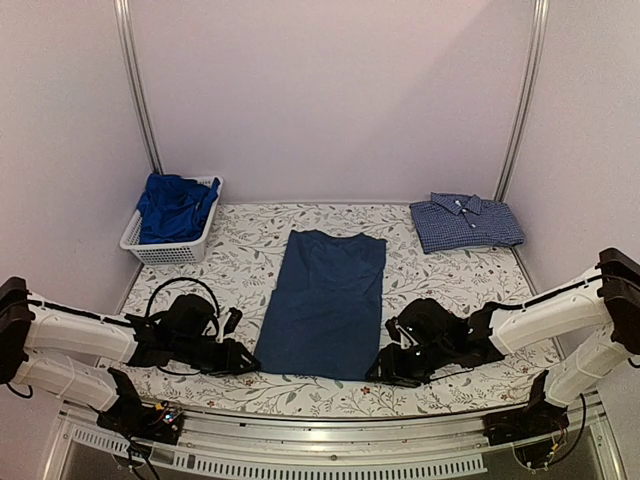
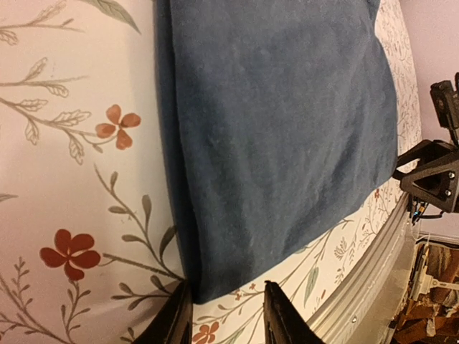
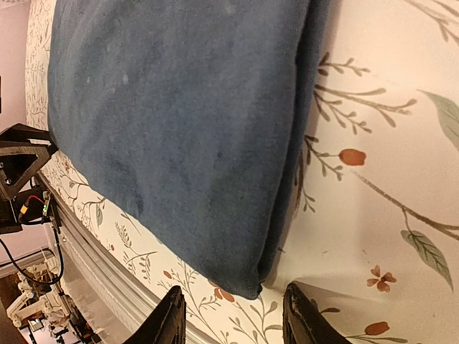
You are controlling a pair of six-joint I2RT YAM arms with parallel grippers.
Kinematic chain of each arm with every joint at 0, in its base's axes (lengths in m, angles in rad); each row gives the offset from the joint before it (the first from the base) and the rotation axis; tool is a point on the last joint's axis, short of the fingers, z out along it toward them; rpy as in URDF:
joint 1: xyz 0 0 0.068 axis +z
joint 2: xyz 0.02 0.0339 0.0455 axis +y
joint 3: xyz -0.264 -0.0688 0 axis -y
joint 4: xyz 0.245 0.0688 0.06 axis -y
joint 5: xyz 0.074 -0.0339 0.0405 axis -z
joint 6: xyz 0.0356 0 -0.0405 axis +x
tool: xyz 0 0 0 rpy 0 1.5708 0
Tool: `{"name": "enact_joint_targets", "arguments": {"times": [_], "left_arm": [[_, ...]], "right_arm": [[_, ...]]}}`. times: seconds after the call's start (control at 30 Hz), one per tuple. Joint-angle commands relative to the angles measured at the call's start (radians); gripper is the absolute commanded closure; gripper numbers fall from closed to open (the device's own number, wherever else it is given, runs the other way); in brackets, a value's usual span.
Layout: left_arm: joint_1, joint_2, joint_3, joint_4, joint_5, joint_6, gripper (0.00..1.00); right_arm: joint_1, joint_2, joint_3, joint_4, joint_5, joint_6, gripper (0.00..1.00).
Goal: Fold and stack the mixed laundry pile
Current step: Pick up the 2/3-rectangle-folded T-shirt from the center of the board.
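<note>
Left gripper [image 2: 226, 292] and right gripper [image 3: 235, 290], jaws spread, straddle near corners of navy T-shirt [image 1: 325, 300].

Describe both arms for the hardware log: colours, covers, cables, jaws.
Both match. The left arm and right arm have white shells on the long links, with black joints, wrists and bases. The jaws are black, each with two tapered fingers. A thin black cable loops beside the left wrist. No markings are readable.
</note>
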Motion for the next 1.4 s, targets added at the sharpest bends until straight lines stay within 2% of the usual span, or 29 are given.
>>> {"name": "enact_joint_targets", "arguments": {"times": [0.0,0.13,0.43,0.5,0.73,0.97,1.07,1.1,1.2,1.37], "left_arm": [[-0.019,0.018,-0.034,-0.104,-0.002,-0.006,0.66],[-0.024,0.029,-0.03,-0.105,-0.002,-0.003,0.66],[-0.025,-0.015,-0.043,-0.143,-0.004,-0.02,0.71],[-0.025,-0.01,-0.036,-0.14,-0.005,-0.012,0.76],[-0.03,-0.003,-0.03,-0.118,-0.004,-0.001,1.0],[-0.04,-0.049,-0.026,-0.15,-0.011,-0.005,1.0],[-0.041,-0.052,-0.02,-0.173,-0.034,-0.011,0.78],[-0.041,-0.052,-0.02,-0.171,-0.037,-0.011,0.75],[-0.04,-0.021,-0.017,-0.135,-0.026,-0.008,0.72],[-0.042,0.049,0.01,-0.092,-0.021,0.018,0.72]], "right_arm": [[-0.017,0.016,-0.027,-0.175,0.091,-0.017,0.55],[-0.017,0.084,0.013,-0.148,0.071,-0.048,0.61],[-0.017,0.091,-0.008,-0.124,0.041,-0.046,0.92],[-0.015,0.092,-0.008,-0.112,0.027,-0.05,0.99],[-0.006,0.078,-0.007,-0.126,0.026,-0.052,1.0],[-0.003,0.041,-0.036,-0.13,0.015,-0.048,1.0],[-0.003,0.042,-0.039,-0.125,0.017,-0.05,1.0],[-0.003,0.044,-0.039,-0.123,0.016,-0.049,1.0],[-0.003,0.046,-0.04,-0.118,0.014,-0.048,1.0],[-0.003,0.047,-0.04,-0.117,0.012,-0.049,1.0]]}}
